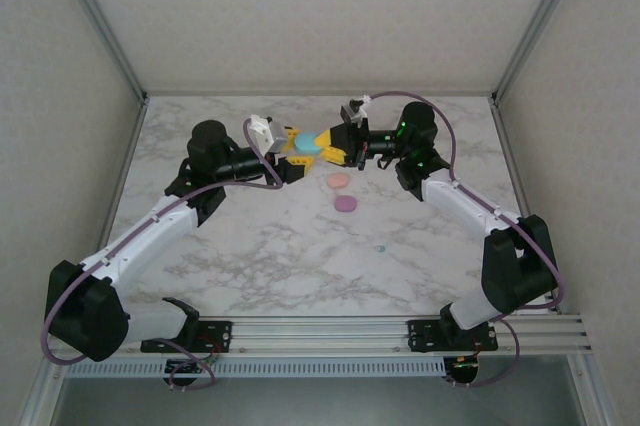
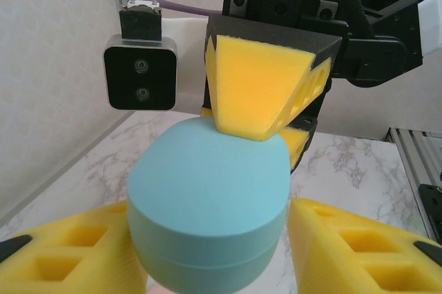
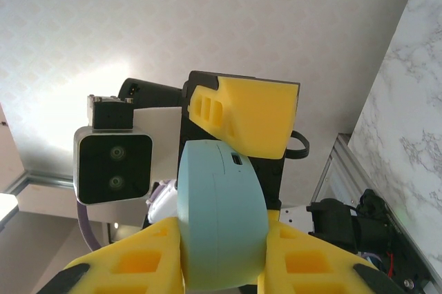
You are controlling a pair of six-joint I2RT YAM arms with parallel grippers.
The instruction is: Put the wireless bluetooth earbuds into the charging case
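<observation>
**Top external view.** The left gripper (image 1: 297, 149) and the right gripper (image 1: 324, 145) meet nose to nose above the far-centre part of the table (image 1: 250, 256). Only the right one is clamped on the teal charging case (image 1: 307, 144), which hangs between them clear of the surface. One teal earbud (image 1: 379, 248) lies on the table a little right of centre, on the near side, well apart from both grippers. A pink oval piece (image 1: 339, 181) and a purple oval piece (image 1: 345, 204) lie near the table centre, on the near side of the grippers.

**Left wrist view.** The left gripper (image 2: 214, 246) is part open around the charging case (image 2: 207, 204). The right gripper (image 2: 276, 125) bears on its far end.

**Right wrist view.** The right gripper (image 3: 221, 266) grasps the charging case (image 3: 221, 218) on both flanks. A finger of the left gripper (image 3: 238, 142) rests against its far end.
</observation>
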